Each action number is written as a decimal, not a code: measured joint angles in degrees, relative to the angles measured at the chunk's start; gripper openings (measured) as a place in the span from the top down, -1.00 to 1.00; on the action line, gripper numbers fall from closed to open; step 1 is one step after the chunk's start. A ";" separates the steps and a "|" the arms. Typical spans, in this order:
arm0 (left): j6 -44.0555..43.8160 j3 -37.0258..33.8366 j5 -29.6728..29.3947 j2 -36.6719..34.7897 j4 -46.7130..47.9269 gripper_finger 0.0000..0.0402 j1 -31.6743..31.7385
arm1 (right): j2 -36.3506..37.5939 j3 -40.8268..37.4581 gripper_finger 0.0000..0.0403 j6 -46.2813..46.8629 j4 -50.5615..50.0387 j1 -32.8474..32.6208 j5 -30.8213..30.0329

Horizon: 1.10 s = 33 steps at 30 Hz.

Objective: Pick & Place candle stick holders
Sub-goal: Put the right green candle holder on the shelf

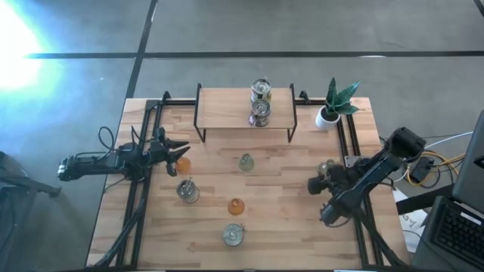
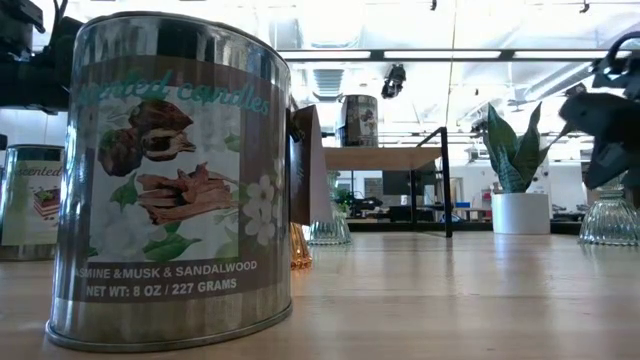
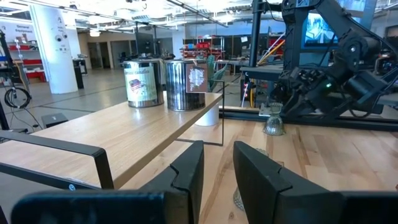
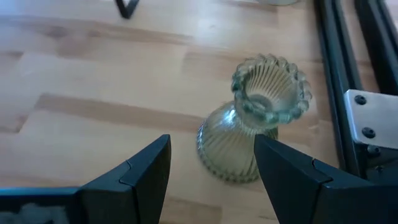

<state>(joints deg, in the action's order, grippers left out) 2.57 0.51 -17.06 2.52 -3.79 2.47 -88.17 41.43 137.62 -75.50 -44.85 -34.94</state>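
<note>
Near the table's right edge, open right pincer (image 4: 211, 165) just short of ribbed holder (image 4: 255, 121).

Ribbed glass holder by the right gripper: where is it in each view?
High view: ribbed glass holder at the table's right side, just in front of the right gripper.
Low view: at the right edge, right of the potted plant.
Left wrist view: right of centre, under the right arm.
Right wrist view: centre, ahead of the open fingers.
Shared landmark: the right gripper beside it.

candle tins (image 1: 260, 102), potted plant (image 1: 335, 104), wooden shelf (image 1: 227, 109)
</note>
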 joint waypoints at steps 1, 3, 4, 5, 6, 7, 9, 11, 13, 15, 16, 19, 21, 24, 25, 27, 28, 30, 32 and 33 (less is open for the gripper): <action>0.02 0.00 0.00 0.00 0.00 0.54 0.01 | -0.28 0.00 -0.11 -0.02 0.04 0.81 0.00; 0.01 0.00 0.00 0.00 0.00 0.54 0.01 | -0.81 0.00 -0.11 -0.17 0.04 2.39 0.03; 0.00 0.00 0.00 0.00 0.00 0.54 0.00 | -0.93 0.00 -0.11 -0.23 0.08 3.13 0.05; 0.00 0.00 0.00 0.00 0.00 0.54 0.00 | -1.07 0.00 -0.11 -0.27 0.05 3.81 0.04; 0.01 0.00 0.00 0.00 0.00 0.54 0.01 | -1.28 0.00 -0.11 -0.39 0.05 4.56 0.04; 0.02 0.00 0.00 0.00 0.01 0.54 -0.01 | -1.51 -0.02 -0.11 -0.41 0.07 5.19 0.04; 0.02 0.00 0.00 0.00 0.02 0.54 -0.01 | -1.77 -0.04 -0.11 -0.48 0.09 6.45 0.07; 0.00 0.00 0.00 0.00 0.00 0.54 0.01 | -2.20 -0.06 -0.11 -0.82 0.12 7.83 0.21; 0.02 0.00 0.00 0.00 0.01 0.54 0.01 | -2.83 -0.08 -0.11 -0.89 0.25 9.45 0.26; 0.00 0.00 0.01 0.00 0.01 0.54 -0.01 | -3.46 -0.09 -0.11 -0.90 0.26 11.18 0.28; 0.01 0.00 0.00 0.00 0.00 0.54 -0.01 | -3.82 -0.09 -0.11 -0.92 0.27 12.06 0.29; 0.01 0.00 0.01 0.00 0.00 0.54 0.00 | -4.99 -0.09 -0.11 -0.89 0.28 14.75 0.23; 0.02 0.00 0.00 0.00 0.00 0.54 0.01 | -5.76 -0.09 -0.11 -0.92 0.33 16.38 0.00; 0.02 0.00 0.01 0.00 0.00 0.54 0.01 | -6.25 -0.09 -0.11 -1.18 0.51 18.88 -1.18; 0.01 0.00 0.00 0.00 0.00 0.54 0.01 | -6.44 -0.09 -0.11 -1.27 0.60 19.66 -1.53; 0.01 0.00 0.00 0.00 0.00 0.54 0.00 | -6.61 -0.09 -0.11 -1.47 0.91 21.07 -2.25; 0.00 0.00 0.01 0.00 0.00 0.54 0.00 | -6.65 -0.09 -0.11 -1.51 1.10 21.72 -2.44; 0.01 0.00 0.00 0.00 0.00 0.54 -0.01 | -6.87 -0.09 -0.11 -1.55 1.92 22.74 -2.51; 0.02 0.00 0.00 0.00 0.00 0.54 -0.01 | -7.08 -0.09 -0.11 -1.73 2.50 23.43 -2.51; 0.00 0.00 0.00 0.00 0.00 0.54 -0.01 | -7.23 -0.09 -0.11 -1.75 2.71 23.65 -2.50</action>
<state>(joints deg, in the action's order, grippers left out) 2.57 0.51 -17.06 2.52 -3.79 2.46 -95.40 41.34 135.87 -72.80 -21.20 -37.44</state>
